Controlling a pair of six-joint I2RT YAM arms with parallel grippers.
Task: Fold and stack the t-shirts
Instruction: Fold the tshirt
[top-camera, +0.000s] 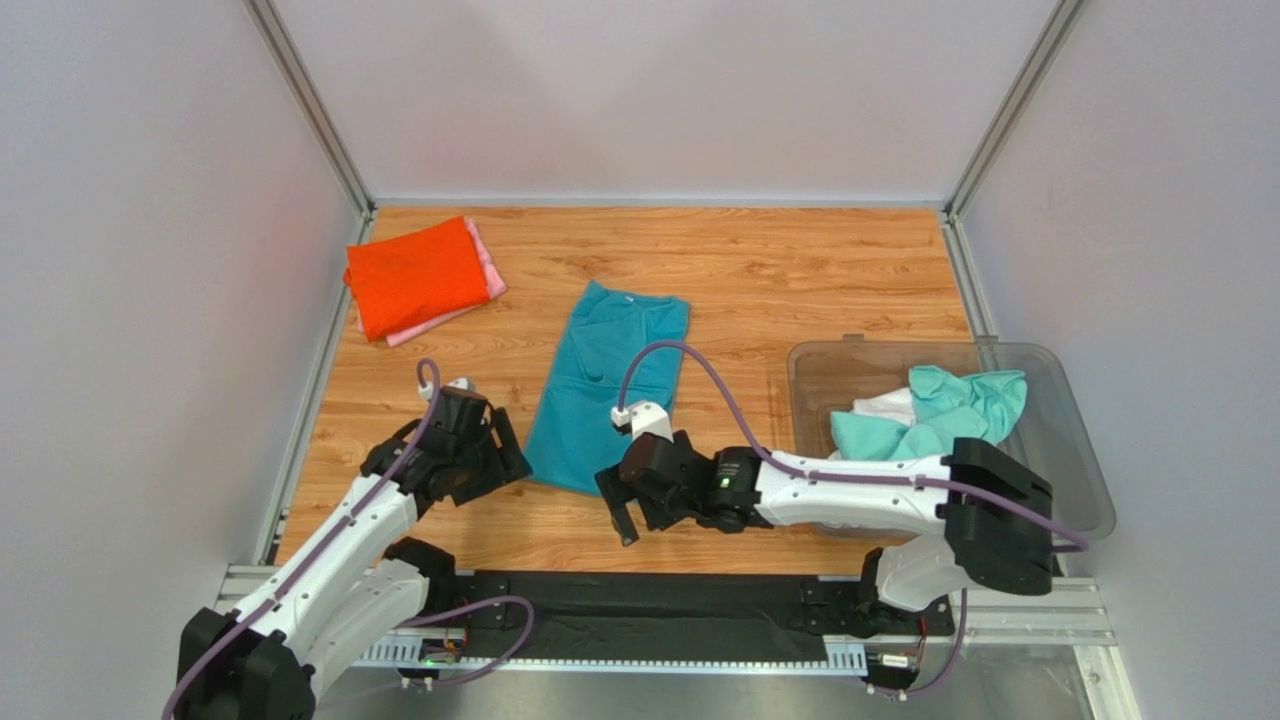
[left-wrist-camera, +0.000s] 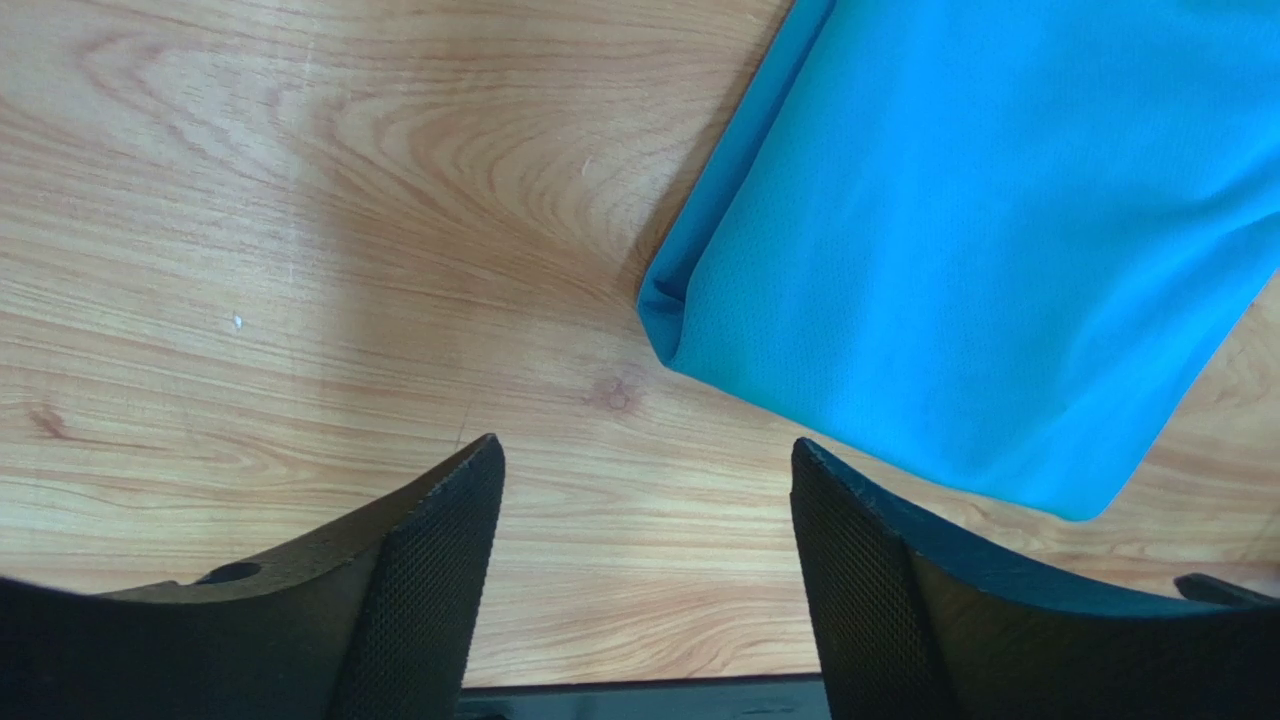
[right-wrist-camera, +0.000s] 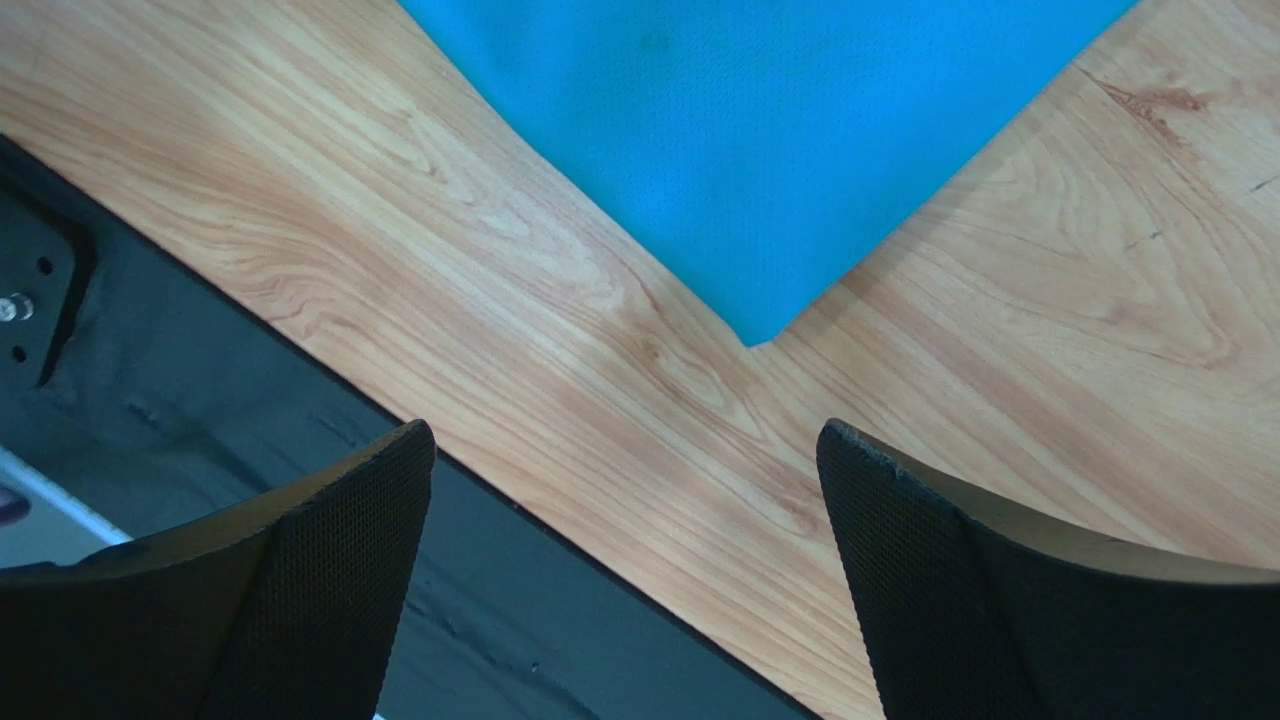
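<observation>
Teal t-shirt (top-camera: 609, 387) folded into a long, smooth strip in the middle of the table (top-camera: 781, 285).
My left tool (left-wrist-camera: 646, 446) and right tool (right-wrist-camera: 624, 428) hover by its 2 near corners, both released and grasping nothing. The orange-red t-shirt (top-camera: 413, 275) lies folded on the pink t-shirt (top-camera: 489, 270), far left.

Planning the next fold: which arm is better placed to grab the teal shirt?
Right, narrowly: a corner of the teal shirt points straight into the open right gripper; the open left gripper has the cloth off to one side.
</observation>
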